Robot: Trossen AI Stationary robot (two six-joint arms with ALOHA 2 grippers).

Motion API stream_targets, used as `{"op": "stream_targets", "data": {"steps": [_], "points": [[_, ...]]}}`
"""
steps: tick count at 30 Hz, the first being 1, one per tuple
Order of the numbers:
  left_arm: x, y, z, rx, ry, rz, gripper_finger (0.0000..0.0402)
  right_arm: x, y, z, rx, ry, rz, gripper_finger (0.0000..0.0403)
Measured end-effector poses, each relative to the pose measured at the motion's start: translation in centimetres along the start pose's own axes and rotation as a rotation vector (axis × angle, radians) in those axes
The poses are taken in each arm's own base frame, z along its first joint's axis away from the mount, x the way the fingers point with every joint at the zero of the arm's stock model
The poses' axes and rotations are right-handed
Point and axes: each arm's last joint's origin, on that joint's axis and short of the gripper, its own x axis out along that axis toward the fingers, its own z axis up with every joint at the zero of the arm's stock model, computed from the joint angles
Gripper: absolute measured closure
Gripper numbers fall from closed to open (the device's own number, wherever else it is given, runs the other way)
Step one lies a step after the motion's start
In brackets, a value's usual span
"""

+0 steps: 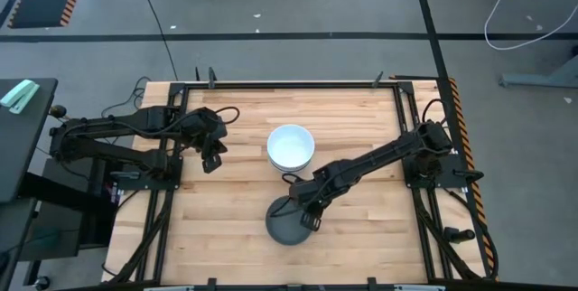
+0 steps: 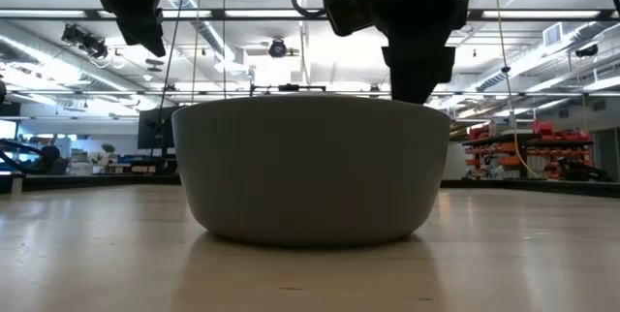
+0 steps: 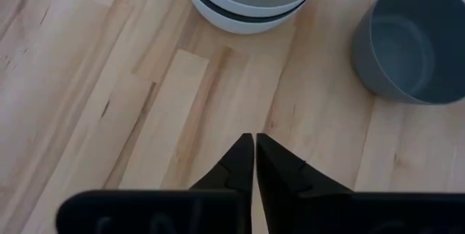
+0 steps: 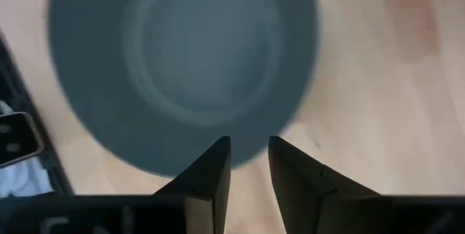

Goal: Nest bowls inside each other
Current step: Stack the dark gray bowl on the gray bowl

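Note:
A dark grey bowl (image 1: 287,226) (image 2: 310,171) (image 4: 182,67) stands upright on its base near the table's near edge. My right gripper (image 1: 309,217) (image 4: 249,147) hangs just above its right rim (image 4: 240,158), fingers open by a narrow gap and pointing down. Behind it stands a stack of nested bowls (image 1: 291,146) (image 3: 254,1), white on top with a black band (image 3: 240,16) showing between white ones. My left gripper (image 1: 213,154) (image 3: 254,150) waits shut over the table's left part.
Bare wood lies between the stack and the grey bowl and all along the table's left and right parts. Dark metal rails (image 1: 163,210) frame the table. The room behind shows shelves and lights in the low view.

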Motion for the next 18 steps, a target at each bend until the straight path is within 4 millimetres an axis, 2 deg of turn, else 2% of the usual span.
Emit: {"op": "stream_targets", "data": {"steps": [7,18], "points": [[0.0,0.0,0.0,-0.003,0.000,0.000,0.0385,0.1,-0.1,0.0,0.001,-0.006,0.000,0.0298],[0.0,0.0,0.0,-0.008,0.000,0.000,0.0373,0.1,-1.0,0.7,0.010,-0.031,-0.024,0.0298]]}}
